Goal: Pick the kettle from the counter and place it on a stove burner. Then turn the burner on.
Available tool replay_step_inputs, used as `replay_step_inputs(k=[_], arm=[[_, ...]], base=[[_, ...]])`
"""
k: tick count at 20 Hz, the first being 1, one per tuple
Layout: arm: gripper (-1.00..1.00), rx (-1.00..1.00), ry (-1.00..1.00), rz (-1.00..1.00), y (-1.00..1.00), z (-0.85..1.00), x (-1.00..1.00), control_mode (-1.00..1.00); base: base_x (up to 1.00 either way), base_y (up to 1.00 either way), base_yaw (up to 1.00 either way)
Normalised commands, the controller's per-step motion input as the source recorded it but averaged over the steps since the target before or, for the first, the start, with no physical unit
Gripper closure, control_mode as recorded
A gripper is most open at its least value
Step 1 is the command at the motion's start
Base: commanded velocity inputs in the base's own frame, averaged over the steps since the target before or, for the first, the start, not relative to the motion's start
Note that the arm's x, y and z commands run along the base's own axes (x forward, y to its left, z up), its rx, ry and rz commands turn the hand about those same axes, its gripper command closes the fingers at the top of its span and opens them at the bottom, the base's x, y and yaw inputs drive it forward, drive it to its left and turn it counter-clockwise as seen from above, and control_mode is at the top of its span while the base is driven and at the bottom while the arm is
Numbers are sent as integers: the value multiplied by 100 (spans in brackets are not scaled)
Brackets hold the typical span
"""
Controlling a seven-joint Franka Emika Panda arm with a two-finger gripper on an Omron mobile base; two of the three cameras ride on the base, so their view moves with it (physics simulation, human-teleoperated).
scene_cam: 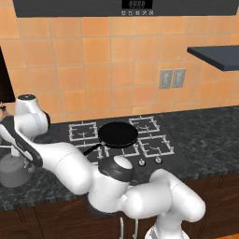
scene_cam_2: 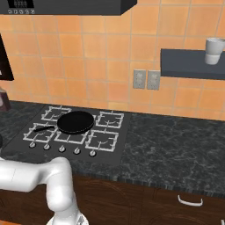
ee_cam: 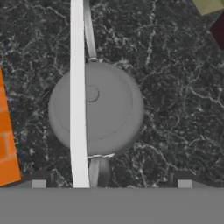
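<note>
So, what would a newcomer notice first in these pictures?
Probably the white arm stretched far to the left, its hand hanging over the grey kettle on the dark counter. In the hand view the kettle sits right below, its pale handle running top to bottom. Next comes the black frying pan in the middle of the cooktop.

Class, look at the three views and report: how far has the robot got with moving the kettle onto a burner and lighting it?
Nothing is finished yet. The kettle sits on the counter, left of the cooktop. In hand: the hand hovers directly above the kettle with its fingers spread either side, lined up for a grasp. Left: grip the handle, carry the kettle to the stove burner, which is bare, set it down, then turn a knob.
</note>
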Motion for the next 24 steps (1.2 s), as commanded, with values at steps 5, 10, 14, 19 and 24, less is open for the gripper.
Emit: replay_step_inputs(k=[5, 10, 14, 19, 24], arm=[[-100, 3, 0, 0, 4, -7, 15, -100], [-100, 1, 1, 0, 7, 0, -2, -100], [-100, 0, 0, 0, 11, 0, -3, -100], [-100, 0, 0, 1, 13, -5, -6, -100], [-100, 0, 0, 0, 6, -20, 0, -100]], base=[[0, 0, 0], [0, 0, 0], [0, 0, 0], [0, 0, 0], [0, 0, 0]])
